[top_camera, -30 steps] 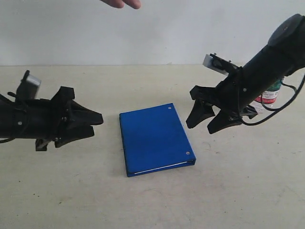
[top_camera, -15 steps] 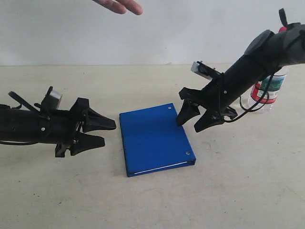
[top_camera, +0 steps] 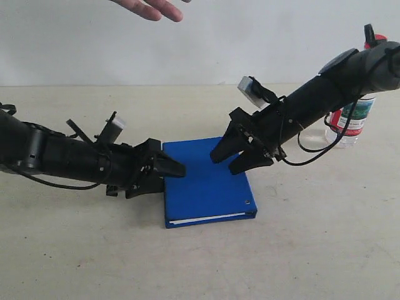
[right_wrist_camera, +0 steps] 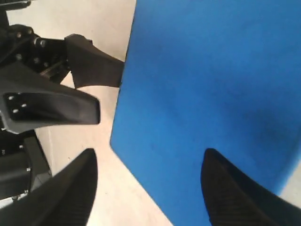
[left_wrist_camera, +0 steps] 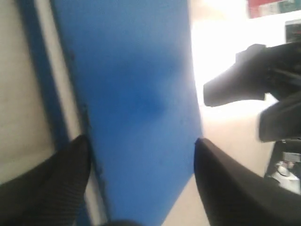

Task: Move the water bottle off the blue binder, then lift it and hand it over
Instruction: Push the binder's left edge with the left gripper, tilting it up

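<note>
The blue binder [top_camera: 206,194] lies flat on the table in the middle of the exterior view. The water bottle [top_camera: 355,119] stands upright on the table at the far right, off the binder and partly behind the right arm. My left gripper [top_camera: 172,177] is open at the binder's left edge, and the blue cover [left_wrist_camera: 131,94] fills the gap between its fingers. My right gripper [top_camera: 223,165] is open just above the binder's far right part. Its fingers straddle a corner of the binder [right_wrist_camera: 207,84]. Neither gripper holds anything.
A person's hand [top_camera: 150,9] hovers at the top of the exterior view, above the left arm. The beige table [top_camera: 300,250] extends in front of the binder. Each wrist view shows the other gripper across the binder: the right gripper [left_wrist_camera: 254,89] and the left gripper [right_wrist_camera: 56,106].
Both arms have closed in on the binder from either side. The left gripper reached its left edge and the right gripper moved in over its far right corner. The bottle stayed put.
</note>
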Motion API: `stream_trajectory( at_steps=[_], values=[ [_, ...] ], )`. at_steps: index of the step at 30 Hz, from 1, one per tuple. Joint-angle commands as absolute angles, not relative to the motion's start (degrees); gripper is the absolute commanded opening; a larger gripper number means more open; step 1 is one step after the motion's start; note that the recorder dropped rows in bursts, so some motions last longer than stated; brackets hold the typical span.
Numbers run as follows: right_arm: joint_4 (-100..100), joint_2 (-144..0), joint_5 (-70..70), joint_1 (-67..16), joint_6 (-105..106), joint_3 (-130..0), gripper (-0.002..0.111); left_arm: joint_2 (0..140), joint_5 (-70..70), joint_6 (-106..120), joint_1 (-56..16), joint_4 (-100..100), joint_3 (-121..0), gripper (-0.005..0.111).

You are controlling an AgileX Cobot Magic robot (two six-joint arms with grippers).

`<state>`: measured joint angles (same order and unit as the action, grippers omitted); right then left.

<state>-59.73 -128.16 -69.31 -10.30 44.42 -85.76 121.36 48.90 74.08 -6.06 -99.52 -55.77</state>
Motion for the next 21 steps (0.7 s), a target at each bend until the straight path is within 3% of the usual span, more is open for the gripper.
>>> stream_trajectory(
  at_steps=[1,4,7,9,10,15,21],
  values=[
    [-60.64,-127.96,-69.96,-10.22,45.53,-86.2,0.057,121.32,59.74,75.42,-6.29,-99.95,-58.52,0.06],
    [-60.64,-127.96,-69.96,-10.22,45.76,-86.2,0.057,121.32,63.54,77.98,-6.29,-99.95,-59.18,0.06],
    [-60.64,-127.96,-69.96,-10.22,45.76,-86.2,0.057,121.32,55.44,73.78,-6.29,-97.61,-59.18,0.058],
    [-60.76,-127.96,-69.96,-10.22,45.76,-86.2,0.057,121.32,47.78,70.83,-6.29,-94.52,-59.18,0.049],
    [-60.91,-127.96,-69.96,-10.22,46.69,-86.2,0.057,121.32,44.83,70.69,-6.29,-94.49,-59.18,0.037],
    [-61.28,-127.96,-69.96,-10.22,49.03,-86.2,0.057,121.32,44.78,71.79,-6.29,-95.4,-59.18,0.005],
    [-59.35,-127.78,-69.96,-9.34,43.39,-90.71,0.057,121.32,45.06,72.43,-5.64,-91.81,-59.18,0.004]
  ],
)
